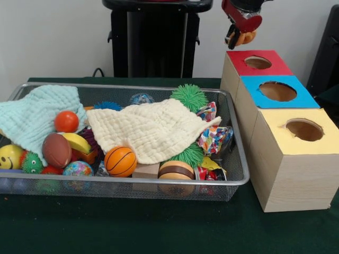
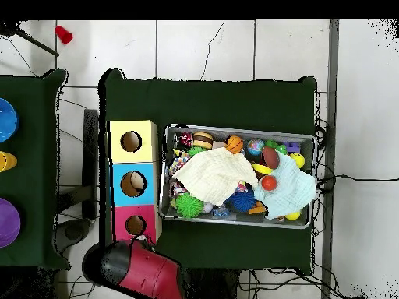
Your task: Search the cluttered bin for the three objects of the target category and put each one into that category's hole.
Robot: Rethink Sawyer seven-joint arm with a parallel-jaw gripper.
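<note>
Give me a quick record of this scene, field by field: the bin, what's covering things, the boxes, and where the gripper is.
bin: silver wire-mesh basket on the green table, full of toys
covers: cream cloth across the middle; pale green cloth at one end
visible toys: orange basketball, brown football, green spiky ball
boxes: red-topped, blue-topped, yellow-topped, one hole each, in a row beside the bin
gripper: gripper above the red-topped box, shut on something orange

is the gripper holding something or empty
Holding something: the gripper above the red-topped wooden box grips a small orange object; what it is, cannot tell.
</note>
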